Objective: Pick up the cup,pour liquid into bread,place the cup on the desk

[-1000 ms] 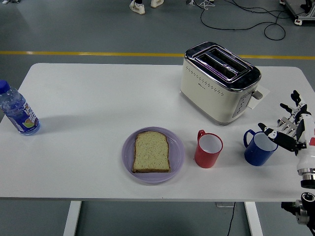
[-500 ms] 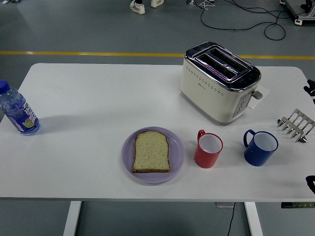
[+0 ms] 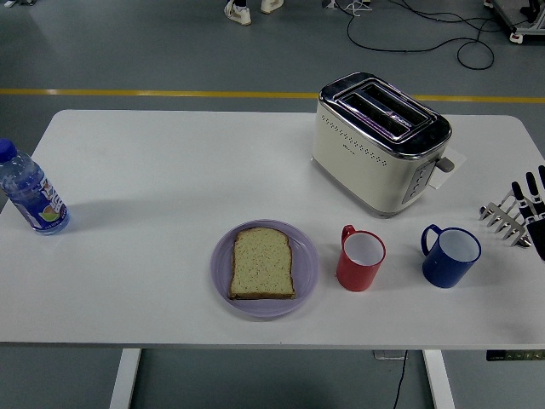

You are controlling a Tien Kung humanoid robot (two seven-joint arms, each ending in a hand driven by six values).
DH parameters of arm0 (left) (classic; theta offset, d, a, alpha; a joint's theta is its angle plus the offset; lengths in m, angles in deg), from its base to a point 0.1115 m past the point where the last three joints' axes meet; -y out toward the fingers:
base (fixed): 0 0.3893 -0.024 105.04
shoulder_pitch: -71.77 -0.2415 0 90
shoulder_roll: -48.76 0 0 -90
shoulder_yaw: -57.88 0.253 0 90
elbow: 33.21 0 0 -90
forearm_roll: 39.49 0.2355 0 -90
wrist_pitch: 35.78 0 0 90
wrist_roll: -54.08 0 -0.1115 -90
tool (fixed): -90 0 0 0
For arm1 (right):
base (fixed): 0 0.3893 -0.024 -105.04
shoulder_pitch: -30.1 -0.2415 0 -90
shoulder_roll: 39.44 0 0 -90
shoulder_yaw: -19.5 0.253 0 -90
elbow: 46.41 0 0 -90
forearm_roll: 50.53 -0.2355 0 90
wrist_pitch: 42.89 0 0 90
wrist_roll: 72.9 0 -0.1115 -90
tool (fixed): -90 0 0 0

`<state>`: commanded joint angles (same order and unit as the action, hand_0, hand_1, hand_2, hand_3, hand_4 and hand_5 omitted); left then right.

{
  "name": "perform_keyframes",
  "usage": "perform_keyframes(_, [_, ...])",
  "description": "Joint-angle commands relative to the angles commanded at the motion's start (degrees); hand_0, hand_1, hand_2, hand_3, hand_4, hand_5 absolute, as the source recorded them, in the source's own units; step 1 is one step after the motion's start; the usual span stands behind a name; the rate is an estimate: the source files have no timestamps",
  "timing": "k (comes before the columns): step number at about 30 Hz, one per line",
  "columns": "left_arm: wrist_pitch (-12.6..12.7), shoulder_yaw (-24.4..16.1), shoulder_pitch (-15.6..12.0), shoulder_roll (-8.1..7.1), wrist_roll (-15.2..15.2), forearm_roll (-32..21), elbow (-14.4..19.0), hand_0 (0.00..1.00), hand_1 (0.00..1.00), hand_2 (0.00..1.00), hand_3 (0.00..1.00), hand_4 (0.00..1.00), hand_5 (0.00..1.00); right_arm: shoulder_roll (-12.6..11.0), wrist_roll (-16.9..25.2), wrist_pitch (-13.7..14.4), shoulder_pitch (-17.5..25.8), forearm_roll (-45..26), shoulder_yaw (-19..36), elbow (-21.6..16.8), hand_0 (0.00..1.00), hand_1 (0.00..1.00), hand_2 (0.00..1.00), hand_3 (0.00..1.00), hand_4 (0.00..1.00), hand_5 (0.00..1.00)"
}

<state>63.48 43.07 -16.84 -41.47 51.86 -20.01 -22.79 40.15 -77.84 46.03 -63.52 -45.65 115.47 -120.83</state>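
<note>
A red cup (image 3: pixel 361 260) with a white inside stands upright on the table, just right of a purple plate (image 3: pixel 264 271) that holds a slice of bread (image 3: pixel 262 263). A blue cup (image 3: pixel 450 256) stands to the right of the red one, its handle to the left. Only the black fingertips of my right hand (image 3: pixel 532 204) show at the right edge, stretched out and holding nothing, well right of the blue cup. My left hand is out of view.
A cream toaster (image 3: pixel 379 141) stands behind the cups. A small metal toast rack (image 3: pixel 507 217) sits at the right edge beside my fingertips. A water bottle (image 3: pixel 29 192) stands at the far left. The white table (image 3: pixel 153 170) is bare at its left centre.
A second ago my right hand was beside the blue cup; it then pulled back off the right edge, and now its fingertips show there again. The cups have not moved.
</note>
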Motion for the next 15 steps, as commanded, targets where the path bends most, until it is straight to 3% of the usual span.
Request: perform_keyframes(15, [0.0,-0.9,0.6,0.01,0.0,0.3,0.1,0.646,0.612,0.589,0.527,0.296,0.759,1.1,0.2,1.0,-0.5,0.0,0.5,0.4,0.678,0.624,0.654,0.606,0.541,0.192])
